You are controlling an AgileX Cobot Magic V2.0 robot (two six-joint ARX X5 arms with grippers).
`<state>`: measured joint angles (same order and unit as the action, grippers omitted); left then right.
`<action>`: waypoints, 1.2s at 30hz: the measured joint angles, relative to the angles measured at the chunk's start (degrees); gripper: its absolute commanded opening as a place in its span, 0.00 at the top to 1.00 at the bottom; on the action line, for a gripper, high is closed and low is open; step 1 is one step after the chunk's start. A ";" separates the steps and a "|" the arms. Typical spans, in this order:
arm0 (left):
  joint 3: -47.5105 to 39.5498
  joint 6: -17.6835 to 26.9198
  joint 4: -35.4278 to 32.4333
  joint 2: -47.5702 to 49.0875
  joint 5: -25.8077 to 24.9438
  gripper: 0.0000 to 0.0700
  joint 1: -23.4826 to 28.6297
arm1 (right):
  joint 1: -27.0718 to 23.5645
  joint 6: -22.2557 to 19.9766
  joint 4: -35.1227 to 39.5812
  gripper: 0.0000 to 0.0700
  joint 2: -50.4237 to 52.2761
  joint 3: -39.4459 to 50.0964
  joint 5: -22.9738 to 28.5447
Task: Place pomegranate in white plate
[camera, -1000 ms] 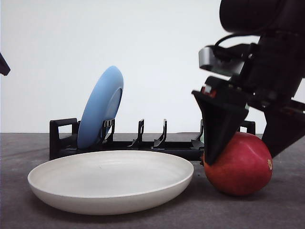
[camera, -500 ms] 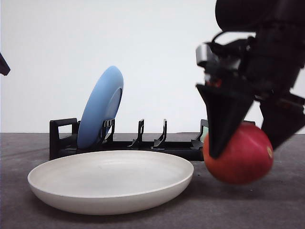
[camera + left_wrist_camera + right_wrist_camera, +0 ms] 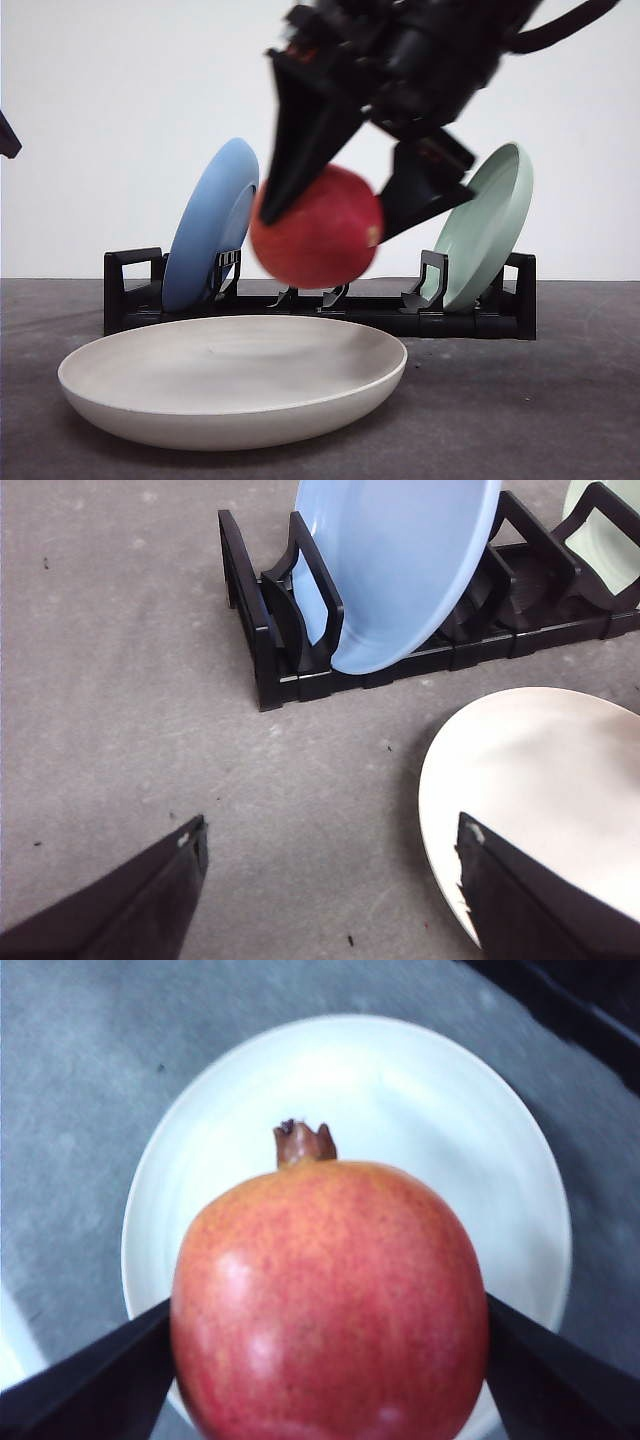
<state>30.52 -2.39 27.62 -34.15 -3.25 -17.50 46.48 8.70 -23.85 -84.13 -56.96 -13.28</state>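
Two fingers of the right gripper (image 3: 325, 205) clamp the pomegranate (image 3: 316, 227) in the air, the white plate (image 3: 232, 385) directly beneath it; left gripper (image 3: 330, 880) spread apart, holding nothing

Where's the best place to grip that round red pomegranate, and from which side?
Across the widest middle of the round red pomegranate, one finger on each flank, as the right gripper holds it now. Come from the side away from the tan crown, which sticks out clear of the fingers.

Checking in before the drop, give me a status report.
Right gripper shut on pomegranate, held above white plate. Left gripper open, idle beside the plate. Nothing in the way.
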 measured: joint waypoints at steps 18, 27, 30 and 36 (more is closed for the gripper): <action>0.00 0.00 0.00 0.00 0.00 0.33 0.00 | 3.38 -1.43 10.81 0.26 -10.42 -0.01 2.97; 0.00 0.00 0.00 0.00 0.00 0.33 0.00 | 3.62 -1.42 9.99 0.22 -11.86 0.00 2.99; 0.00 0.00 0.00 0.00 0.00 0.33 0.00 | 3.84 -1.41 9.54 0.14 -12.31 -0.01 2.99; 0.00 0.00 0.00 0.00 0.00 0.33 0.00 | 4.08 -1.41 9.29 0.10 -12.31 -0.21 2.87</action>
<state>30.52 -2.39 27.62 -34.15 -3.25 -17.50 50.57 7.29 -14.56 -96.44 -57.17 -10.40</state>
